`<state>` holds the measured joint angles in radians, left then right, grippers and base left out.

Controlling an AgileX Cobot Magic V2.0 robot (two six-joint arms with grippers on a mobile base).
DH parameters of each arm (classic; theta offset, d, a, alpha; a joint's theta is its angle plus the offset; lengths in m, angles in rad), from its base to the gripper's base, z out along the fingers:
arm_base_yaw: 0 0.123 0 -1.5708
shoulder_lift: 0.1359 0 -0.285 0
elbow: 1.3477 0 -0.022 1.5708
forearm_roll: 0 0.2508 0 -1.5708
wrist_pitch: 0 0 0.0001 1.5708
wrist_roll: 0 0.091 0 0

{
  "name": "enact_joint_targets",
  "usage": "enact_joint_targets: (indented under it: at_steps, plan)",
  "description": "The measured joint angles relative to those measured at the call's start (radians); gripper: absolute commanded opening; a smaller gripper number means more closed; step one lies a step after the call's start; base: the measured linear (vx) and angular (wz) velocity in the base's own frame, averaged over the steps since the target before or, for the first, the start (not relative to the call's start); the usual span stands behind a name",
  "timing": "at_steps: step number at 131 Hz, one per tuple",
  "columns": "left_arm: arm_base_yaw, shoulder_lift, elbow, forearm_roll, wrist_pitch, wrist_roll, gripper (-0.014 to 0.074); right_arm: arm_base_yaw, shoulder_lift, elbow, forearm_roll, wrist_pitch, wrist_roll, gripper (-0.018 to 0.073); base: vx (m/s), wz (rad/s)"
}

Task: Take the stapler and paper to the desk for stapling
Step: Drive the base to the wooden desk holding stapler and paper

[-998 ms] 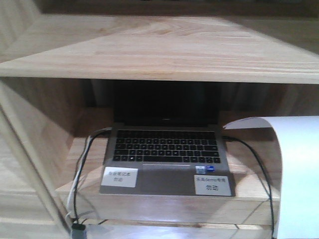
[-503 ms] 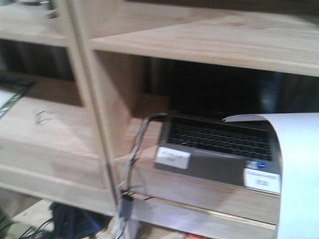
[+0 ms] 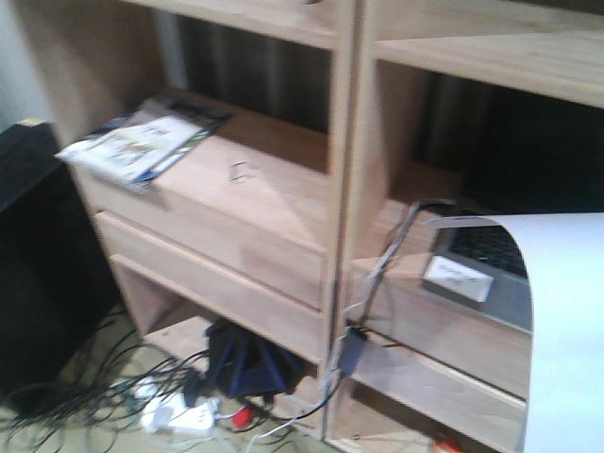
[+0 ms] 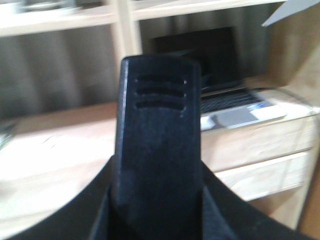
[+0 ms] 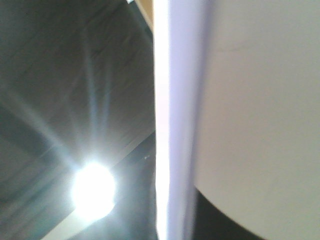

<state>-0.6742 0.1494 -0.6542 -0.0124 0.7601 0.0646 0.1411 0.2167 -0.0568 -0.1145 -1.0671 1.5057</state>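
Front view: the paper (image 3: 566,330), a blank white sheet, stands in the lower right of the frame with its top edge curling over to the left. It covers most of a grey laptop (image 3: 505,297) on the wooden shelves (image 3: 245,217). A small white label (image 3: 458,276) shows on the laptop just left of the sheet. Magazines (image 3: 142,142) lie on the shelf at upper left, and cables (image 3: 85,387) trail over the floor at lower left beside a large black computer tower.

Left wrist view: the stapler (image 4: 157,100), a black body with three slots, stands upright in mid-frame, and the left gripper (image 4: 157,200) is clamped on it from both sides.

Right wrist view: the sheet fills the right half of the frame. The right gripper is clamped on the sheet.
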Motion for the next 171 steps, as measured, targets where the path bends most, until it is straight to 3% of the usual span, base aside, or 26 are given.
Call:
enact_joint_targets:
  at_steps: [171]
  plan:
    - [0.000, 0.000, 0.000, 0.000, 0.000, 0.000, -0.0006, 0.000, 0.000, 0.000, 0.000, -0.008, 0.000, -0.0006, -0.10, 0.60]
